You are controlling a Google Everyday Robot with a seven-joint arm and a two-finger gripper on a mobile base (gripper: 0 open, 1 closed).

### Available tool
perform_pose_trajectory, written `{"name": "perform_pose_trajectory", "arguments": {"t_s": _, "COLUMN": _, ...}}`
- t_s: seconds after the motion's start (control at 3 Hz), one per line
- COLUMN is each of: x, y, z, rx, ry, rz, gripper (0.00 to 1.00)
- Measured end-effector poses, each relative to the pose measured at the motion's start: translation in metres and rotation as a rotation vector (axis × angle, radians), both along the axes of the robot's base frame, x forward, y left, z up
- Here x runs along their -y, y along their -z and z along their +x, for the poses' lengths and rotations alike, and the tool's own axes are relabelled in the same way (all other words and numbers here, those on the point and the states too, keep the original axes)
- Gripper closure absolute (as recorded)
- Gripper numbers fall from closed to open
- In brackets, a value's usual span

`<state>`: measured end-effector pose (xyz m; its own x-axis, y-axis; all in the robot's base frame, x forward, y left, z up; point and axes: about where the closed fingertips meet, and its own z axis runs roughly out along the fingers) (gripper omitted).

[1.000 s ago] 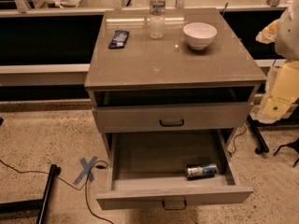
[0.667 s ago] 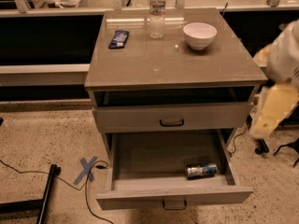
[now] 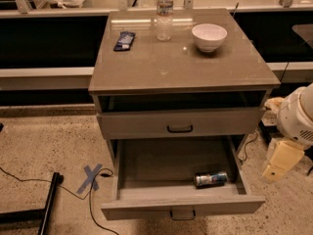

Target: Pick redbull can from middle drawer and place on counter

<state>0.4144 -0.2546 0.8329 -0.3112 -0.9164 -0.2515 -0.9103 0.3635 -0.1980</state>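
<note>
The redbull can (image 3: 211, 179) lies on its side in the front right corner of the open middle drawer (image 3: 146, 168). That drawer is pulled far out below the shut upper drawer (image 3: 142, 124). The counter (image 3: 161, 65) is the glossy grey top of the cabinet. My gripper (image 3: 280, 161) shows as a cream part under a white arm joint (image 3: 299, 115) at the right edge. It hangs outside the drawer's right side, to the right of the can and a little higher, not touching it.
On the counter stand a clear plastic bottle (image 3: 165, 12), a white bowl (image 3: 209, 36) and a dark blue packet (image 3: 124, 40). On the floor at the left are a blue tape X (image 3: 90, 177), a black stand leg (image 3: 47, 208) and thin cables.
My arm has come down along the cabinet's right side, from counter height to drawer height. The can, the drawers and the things on the counter have not moved.
</note>
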Motion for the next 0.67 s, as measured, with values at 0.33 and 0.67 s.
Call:
{"name": "perform_pose_trajectory", "arguments": {"t_s": 0.33, "x": 0.004, "y": 0.011, "z": 0.005, "rx": -0.024, "ry": 0.002, "rz": 0.003, "gripper": 0.0}}
{"name": "perform_pose_trajectory", "arguments": {"t_s": 0.67, "x": 0.011, "y": 0.08, "z": 0.03, "rx": -0.111, "ry": 0.059, "rz": 0.019, "gripper": 0.0}}
